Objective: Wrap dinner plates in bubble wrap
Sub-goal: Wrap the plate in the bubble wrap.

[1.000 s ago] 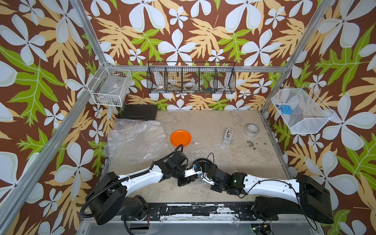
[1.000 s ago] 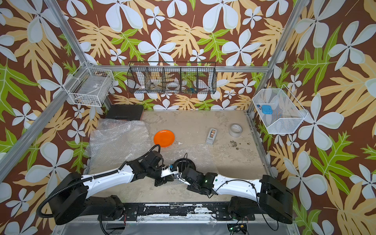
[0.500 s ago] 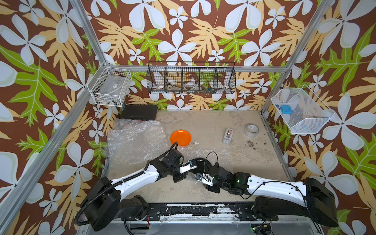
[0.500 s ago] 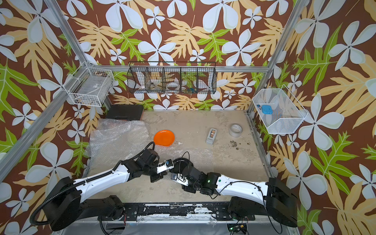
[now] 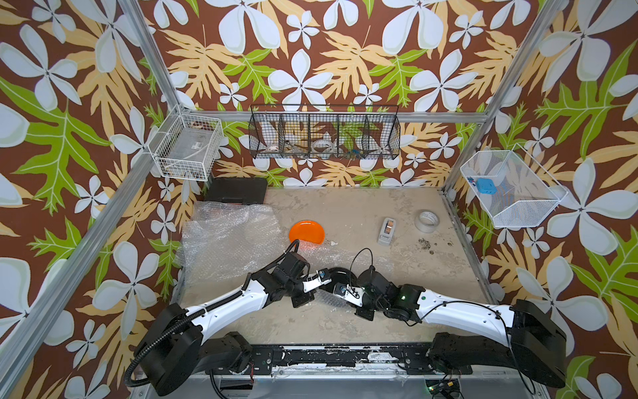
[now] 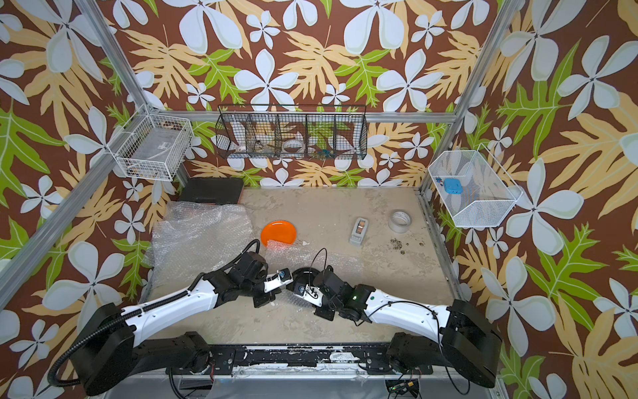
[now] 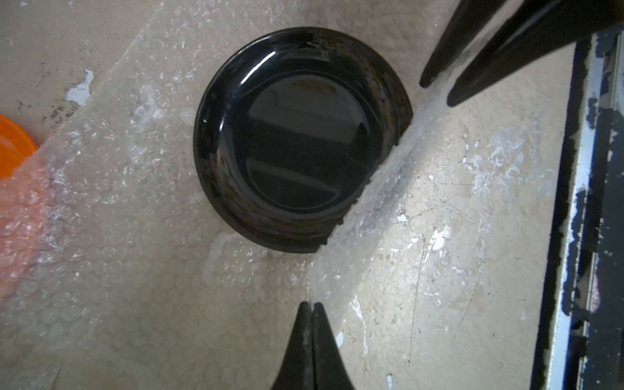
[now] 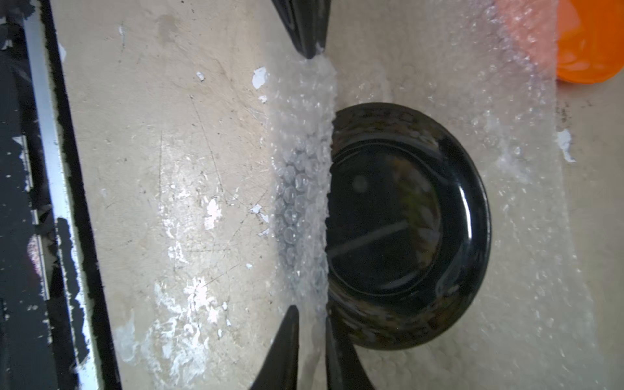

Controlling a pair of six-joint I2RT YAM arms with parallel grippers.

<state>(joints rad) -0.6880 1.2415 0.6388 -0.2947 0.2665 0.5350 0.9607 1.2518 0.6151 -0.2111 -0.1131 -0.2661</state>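
A glossy black dinner plate (image 5: pixel 340 273) (image 6: pixel 305 273) (image 7: pixel 297 135) (image 8: pixel 405 229) lies on a sheet of bubble wrap (image 7: pixel 135 202) near the table's front middle. The sheet's near edge (image 8: pixel 304 185) is lifted against the plate's rim. My left gripper (image 5: pixel 325 276) (image 6: pixel 286 275) (image 7: pixel 310 305) is shut on that edge beside the plate. My right gripper (image 5: pixel 336 288) (image 6: pixel 297 288) (image 8: pixel 312 314) is closing on the same edge, a thin fold of wrap between its fingers. An orange plate (image 5: pixel 306 232) (image 6: pixel 278 233) sits behind, partly under the sheet's far corner.
More bubble wrap (image 5: pixel 231 238) is piled at the left. A white tape roll (image 5: pixel 427 221) and a grey dispenser (image 5: pixel 387 230) lie at the back right, and a black case (image 5: pixel 238 190) at the back left. The black front rail (image 8: pixel 40 202) runs close on the near side of the grippers.
My right gripper opened and is closing again on the wrap's edge. Both grippers have shifted slightly toward the black plate, and the edge now stands against its rim.
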